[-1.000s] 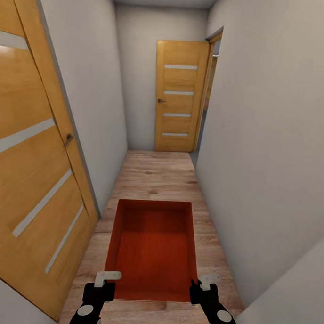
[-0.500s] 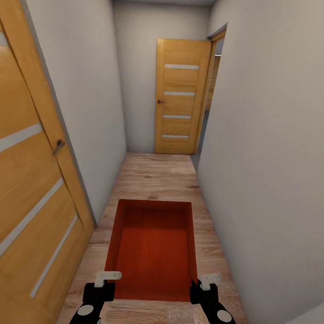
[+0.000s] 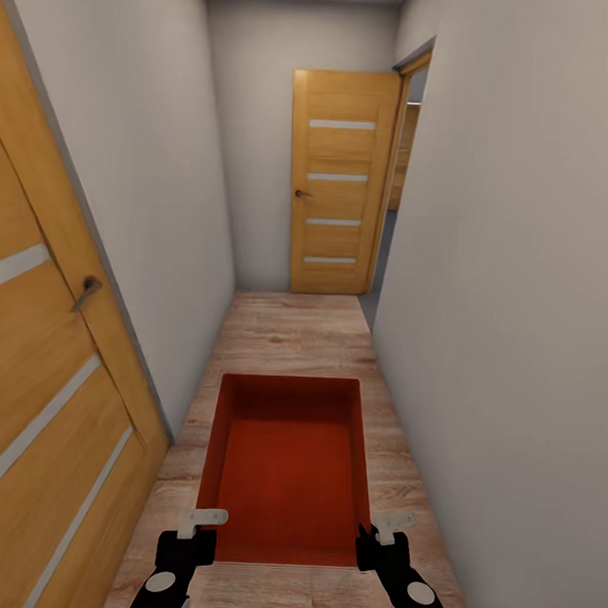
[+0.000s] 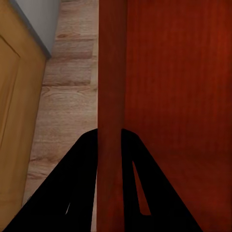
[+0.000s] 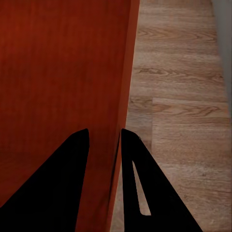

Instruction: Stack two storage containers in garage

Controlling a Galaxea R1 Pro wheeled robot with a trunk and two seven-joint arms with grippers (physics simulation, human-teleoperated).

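Narrow hallway, white walls either side, light wood-plank flooring [image 3: 290, 330] underfoot. One orange-red storage container [image 3: 286, 467], open top up, ribbed base showing, carried level out in front, clear of the planks. Held between the two pincers, one on each long wall near the corners closest to the robot.

Left pincer [image 3: 203, 519] clamped on the container's left wall: in the left wrist view, two dark fingers [image 4: 77, 183] straddling the thin red wall [image 4: 111, 96], one outside over the planks, one inside over the ribbed base, squeezed down to the wall's thickness. Right pincer [image 3: 384, 526] likewise gripping the right wall: in the right wrist view, dark fingers [image 5: 140, 183] either side of the red wall [image 5: 121, 96], container interior [image 5: 58, 72] on the inner side, plank flooring [image 5: 179, 111] on the outer.

Just outboard of the left pincer, a large wooden door [image 3: 44, 372] with pale horizontal strips and a lever handle [image 3: 88, 287], seen at a steep angle. Well ahead of both pincers, at the hallway's end, another wooden door [image 3: 338, 182] with four pale strips, standing open beside a doorway [image 3: 400, 167] in the right-hand wall.
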